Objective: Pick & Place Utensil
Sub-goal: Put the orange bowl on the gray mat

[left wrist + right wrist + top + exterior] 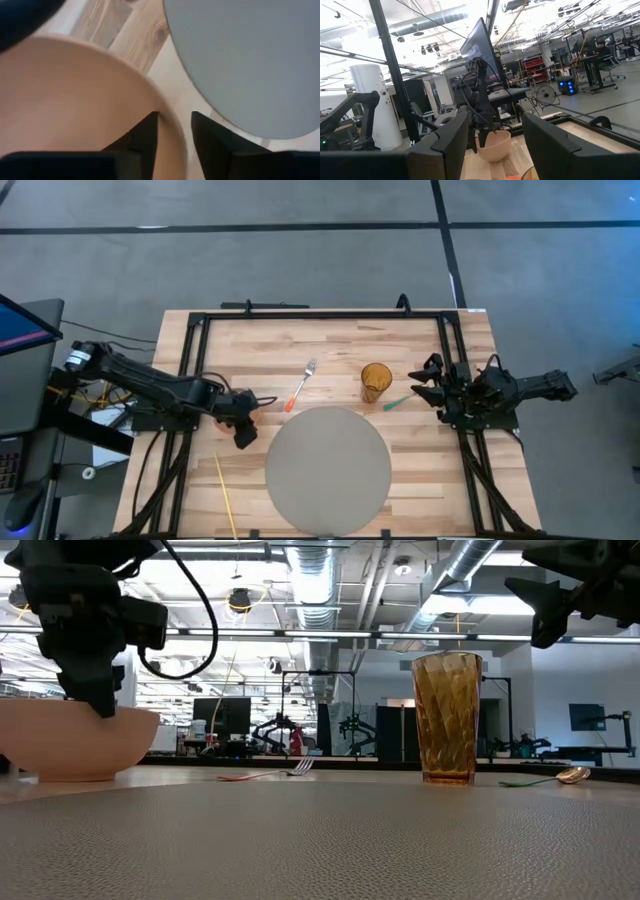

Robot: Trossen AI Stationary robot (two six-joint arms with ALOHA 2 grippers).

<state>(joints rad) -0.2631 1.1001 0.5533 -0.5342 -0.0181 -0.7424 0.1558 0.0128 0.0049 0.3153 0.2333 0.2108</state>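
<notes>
An orange-handled fork (300, 387) (265, 775) and a green-handled spoon (397, 402) (550, 778) lie flat on the wooden table, on either side of an upright amber glass (375, 380) (447, 718). A peach bowl (70, 745) (75, 100) stands on its base near the table's left side. My left gripper (242, 430) (100, 700) (175, 145) is at the bowl's rim and hides the bowl from above. My right gripper (420, 383) (495, 140) (560, 605) hangs open above the table's right side, just right of the glass and spoon, touching nothing. My left gripper is closing on the bowl's rim (172, 127) on the side facing the grey mat. One finger (145, 142) is inside the bowl and the other (212, 145) outside. The fingers come from above, pointing down. The bowl stands upright with its base on the table.
A large round grey mat (327, 470) (250, 60) covers the near middle of the table. A thin yellow stick (226, 492) lies near the left near corner. A black frame (190, 360) runs along the table's edges. Bare wood shows between fork and bowl.
</notes>
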